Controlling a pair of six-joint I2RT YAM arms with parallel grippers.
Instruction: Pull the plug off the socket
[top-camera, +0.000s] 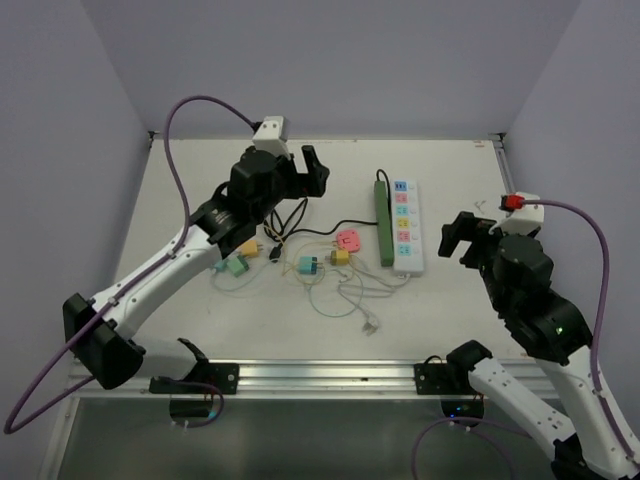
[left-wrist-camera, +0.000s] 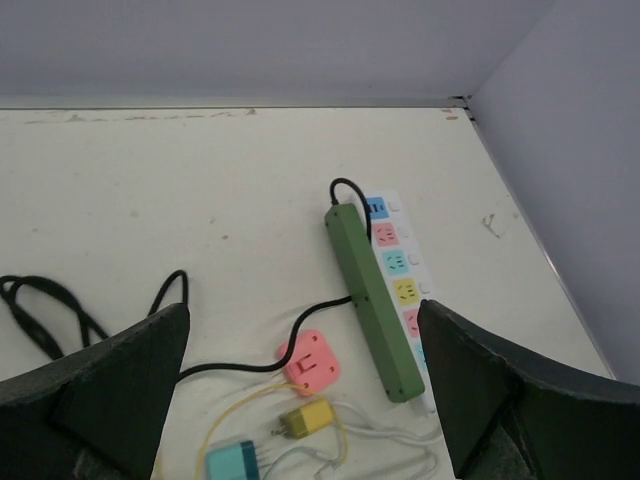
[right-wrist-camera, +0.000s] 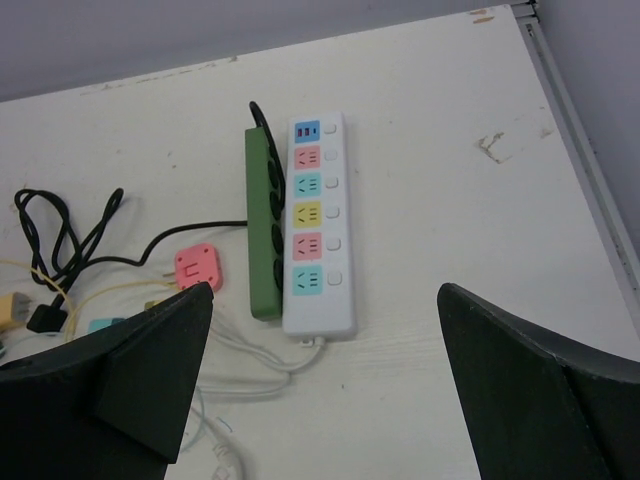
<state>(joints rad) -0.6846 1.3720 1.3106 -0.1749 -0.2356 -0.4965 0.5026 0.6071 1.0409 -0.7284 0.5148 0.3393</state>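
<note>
A white power strip (top-camera: 407, 228) with coloured sockets lies beside a green power strip (top-camera: 384, 222) at the table's middle right. All the white strip's sockets (right-wrist-camera: 316, 225) show empty. Loose plugs lie left of the strips: pink (top-camera: 347, 240), yellow (top-camera: 340, 257) and teal (top-camera: 307, 266). My left gripper (top-camera: 305, 175) is open and empty, above the table to the far left of the strips. In the left wrist view (left-wrist-camera: 302, 305) the pink plug (left-wrist-camera: 311, 362) sits between its fingers. My right gripper (top-camera: 463, 240) is open and empty, right of the white strip.
A black cable (top-camera: 300, 232) runs from the green strip to a tangle on the left. White, yellow and green thin cables (top-camera: 350, 295) loop in front of the plugs. Two more plugs (top-camera: 238, 262) lie under my left arm. Walls close the back and both sides.
</note>
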